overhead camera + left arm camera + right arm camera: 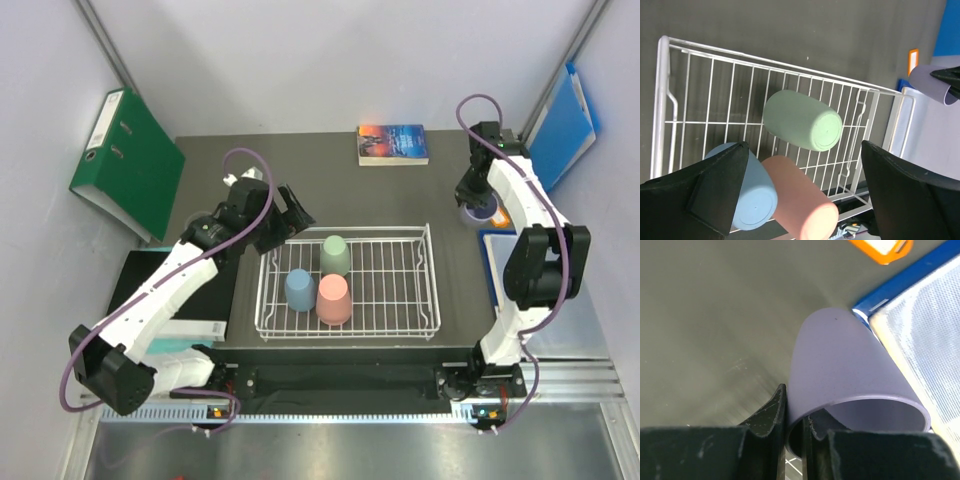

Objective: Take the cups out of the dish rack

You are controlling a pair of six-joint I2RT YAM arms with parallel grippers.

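Note:
The white wire dish rack [400, 300] sits mid-table with three upside-down cups at its left: sage green [335, 255], light blue [299, 290] and salmon pink [333, 299]. They also show in the left wrist view: green [802, 120], blue [752, 197], pink [805, 200], on the rack [705, 90]. My left gripper [295, 212] is open, above the rack's back left corner. My right gripper [478, 205] is shut on the rim of the lavender cup [845, 370], one finger inside, at the table's right side. The lavender cup also shows far right [932, 82]. No glass cups show.
A book [393, 144] lies at the table's back edge. A green binder [130, 165] leans at the back left. A blue folder stands at the back right. A blue-edged pad [925, 340] and an orange item [882, 249] lie near the lavender cup.

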